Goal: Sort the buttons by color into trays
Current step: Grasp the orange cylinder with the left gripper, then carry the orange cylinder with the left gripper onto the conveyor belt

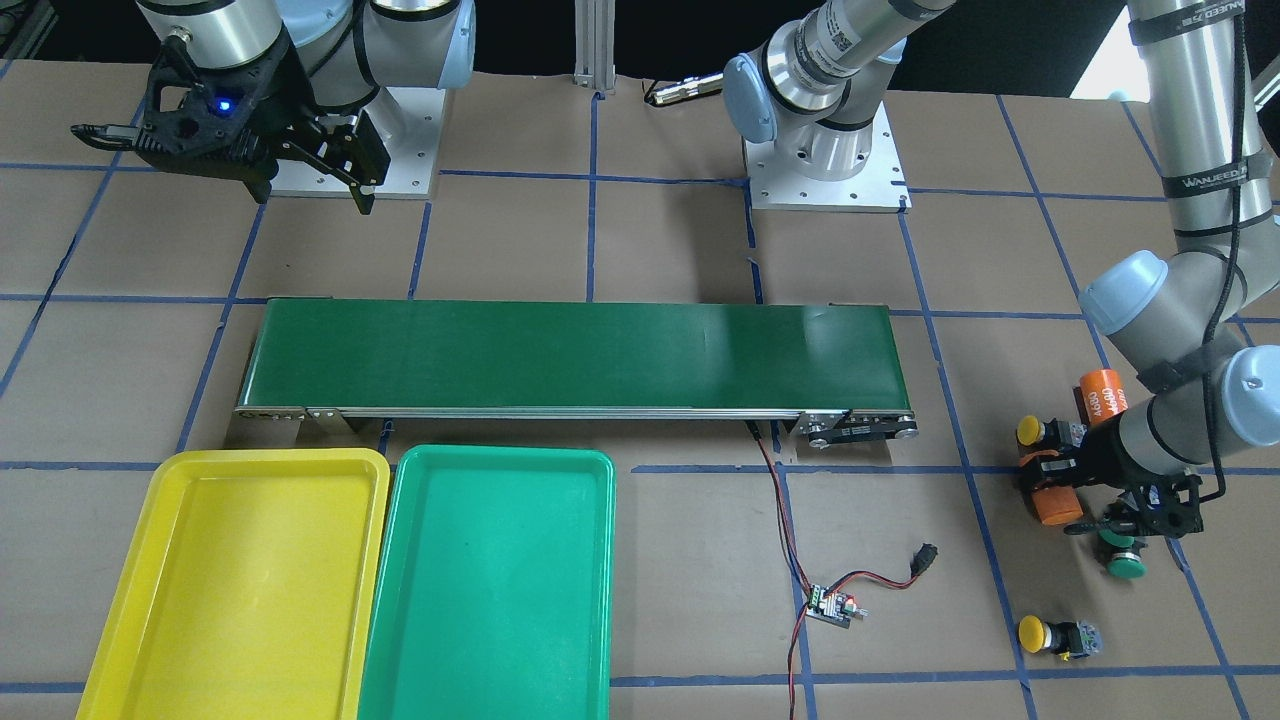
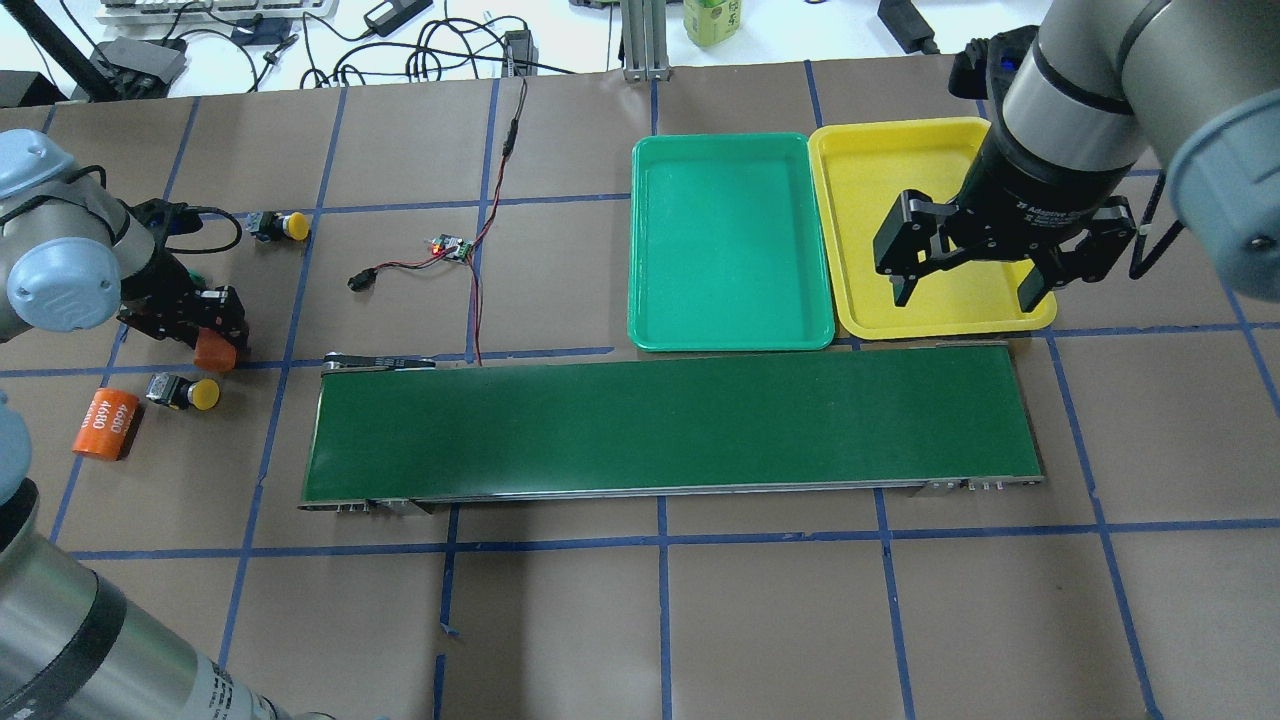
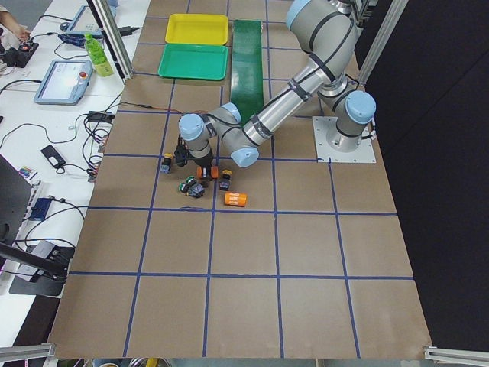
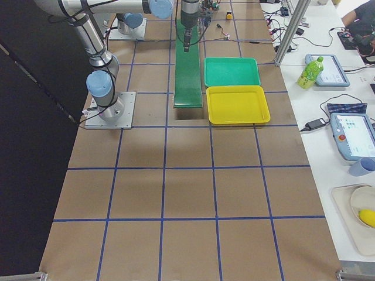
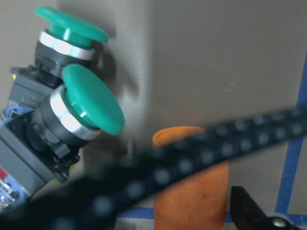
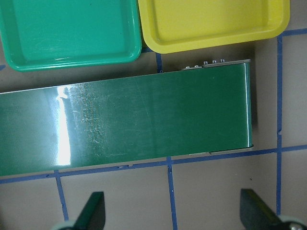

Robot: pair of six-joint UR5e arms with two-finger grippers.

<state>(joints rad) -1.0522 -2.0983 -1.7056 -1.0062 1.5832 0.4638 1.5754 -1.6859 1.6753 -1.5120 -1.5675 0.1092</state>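
- table (image 2: pixel 760 620): brown paper surface, gridded with blue tape.
- conveyor belt (image 1: pixel 570 355): long, dark green, lying left to right across the middle.
- yellow tray (image 1: pixel 250 570) and green tray (image 1: pixel 490 580): side by side with rims touching, on the far side of the belt at its right end. the green one is on the left of the pair.
- right gripper (image 2: pixel 965 285): hangs high over the belt's right end and the yellow tray's near rim. jaws spread wide, nothing in them.
- left gripper (image 2: pixel 200 322): low at the table's left end, among the buttons. one fingertip (image 5: pixel 249 211) stands against a second orange cylinder (image 5: pixel 192 196), the other is hidden behind a blurred cable (image 5: pixel 240 139). jaws closed on that cylinder, gripping it.
- 4680 cylinder (image 2: pixel 105 425): orange, lying on its side at the far left, nearer the robot.
- green button (image 5: pixel 90 98) and second green button (image 5: pixel 72 29): close together, just beside the left gripper on its far side.
- near yellow button (image 2: pixel 205 393): on the table between the 4680 cylinder and the belt's left end.
- far yellow button (image 2: pixel 293 226): on the table, apart from the group. all four buttons are well apart from the trays.
- controller board (image 1: pixel 830 605): small, with red and black wires, beyond the belt.
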